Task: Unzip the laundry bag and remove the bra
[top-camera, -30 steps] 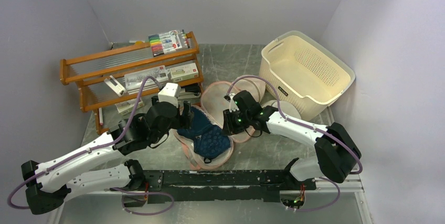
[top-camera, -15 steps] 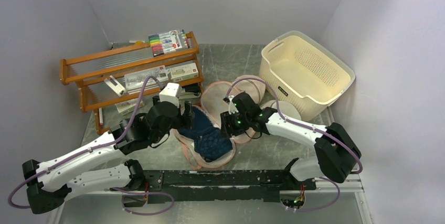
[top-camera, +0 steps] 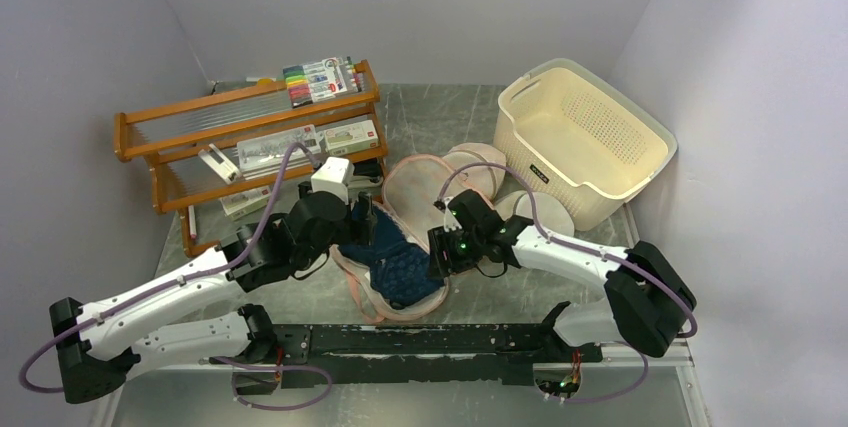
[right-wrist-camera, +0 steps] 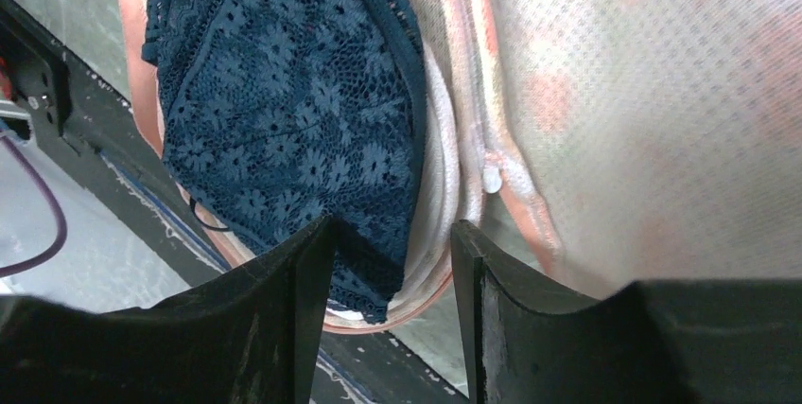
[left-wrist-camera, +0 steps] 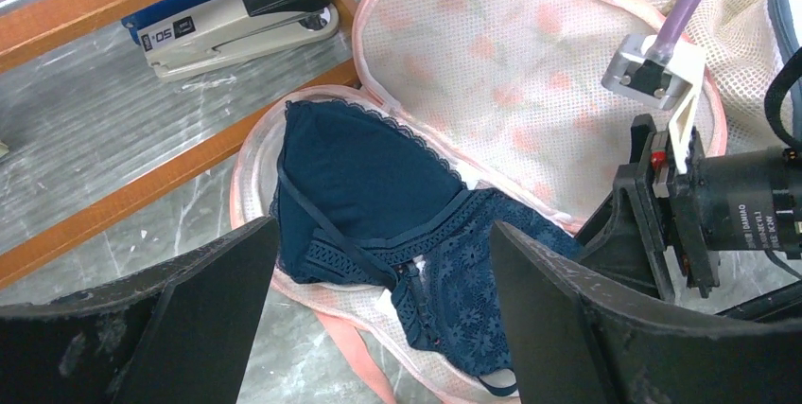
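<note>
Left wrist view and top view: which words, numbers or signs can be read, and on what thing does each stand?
"50": on the label on the side of the stapler.
Print on the black body of the right gripper: too blurred to read.
Print on the marker pack and the boxes on the wooden rack: too small to read.
On the laundry bag: flower print only, no words.

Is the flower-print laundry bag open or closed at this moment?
Open. The laundry bag has its upper half folded back, and the bra lies uncovered on its lower half.
</note>
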Robot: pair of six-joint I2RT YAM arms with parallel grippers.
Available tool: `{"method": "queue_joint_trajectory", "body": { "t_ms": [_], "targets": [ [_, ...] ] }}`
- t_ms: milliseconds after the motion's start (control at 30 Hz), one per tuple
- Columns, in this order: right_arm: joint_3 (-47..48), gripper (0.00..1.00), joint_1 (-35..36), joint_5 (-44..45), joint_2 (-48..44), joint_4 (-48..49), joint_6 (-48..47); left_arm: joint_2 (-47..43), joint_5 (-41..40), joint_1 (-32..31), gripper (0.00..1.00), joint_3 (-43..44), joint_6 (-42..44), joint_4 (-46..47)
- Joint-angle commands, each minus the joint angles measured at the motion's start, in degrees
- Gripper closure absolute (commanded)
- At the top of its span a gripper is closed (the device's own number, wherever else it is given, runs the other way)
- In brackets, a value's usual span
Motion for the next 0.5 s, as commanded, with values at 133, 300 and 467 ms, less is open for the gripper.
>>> {"method": "queue_joint_trajectory", "body": {
  "t_ms": [133, 300, 467],
  "targets": [
    [-1.4, 0.56, 1.8, -3.4, -0.6, 6.1, 4.6, -0.3, 0.8, 0.4, 0.07, 0.1, 0.5, 1.6],
    [1.6, 0.53, 3.3, 0.1, -0.7, 1.9, 3.1, -1.4, 0.6, 0.4, 0.07, -0.3, 0.1, 0.9],
    [2.0, 0.5, 5.0, 1.2, -1.5, 1.0, 4.0, -2.0, 0.4, 0.4, 0.07, -0.8, -0.3, 0.5]
  ]
}}
